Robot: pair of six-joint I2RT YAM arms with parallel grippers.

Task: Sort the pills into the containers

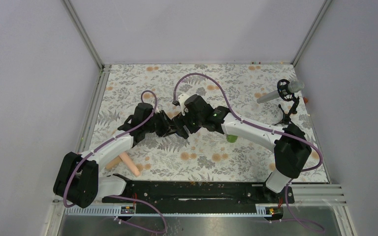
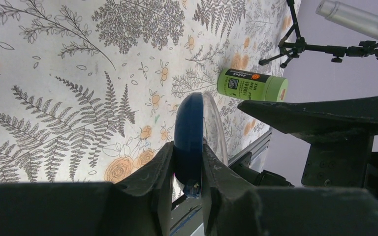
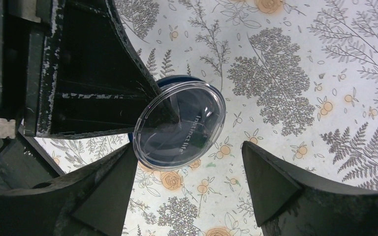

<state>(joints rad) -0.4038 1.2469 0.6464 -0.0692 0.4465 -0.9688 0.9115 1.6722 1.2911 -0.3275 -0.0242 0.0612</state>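
Observation:
My left gripper [image 2: 188, 153] is shut on the shallow dark-blue jar [image 2: 189, 132], held on edge above the floral table. The jar's clear lid [image 2: 215, 127] faces my right gripper. In the right wrist view the jar and lid [image 3: 179, 125] sit just past my open right gripper [image 3: 187, 184], whose left finger [image 3: 103, 191] is close beside the lid's rim. In the top view the two grippers meet at mid-table, left [image 1: 166, 124] and right [image 1: 186, 121], and hide the jar. The green bottle [image 2: 252, 86] stands on the table, partly under my right arm [image 1: 231, 138]. No pills show.
Two peach-pink rods [image 1: 127, 163] lie near the left arm's base. A clear plastic tube on a small black tripod [image 1: 285, 93] stands at the far right and also shows in the left wrist view [image 2: 300, 45]. Walls enclose the floral table [image 1: 202, 157].

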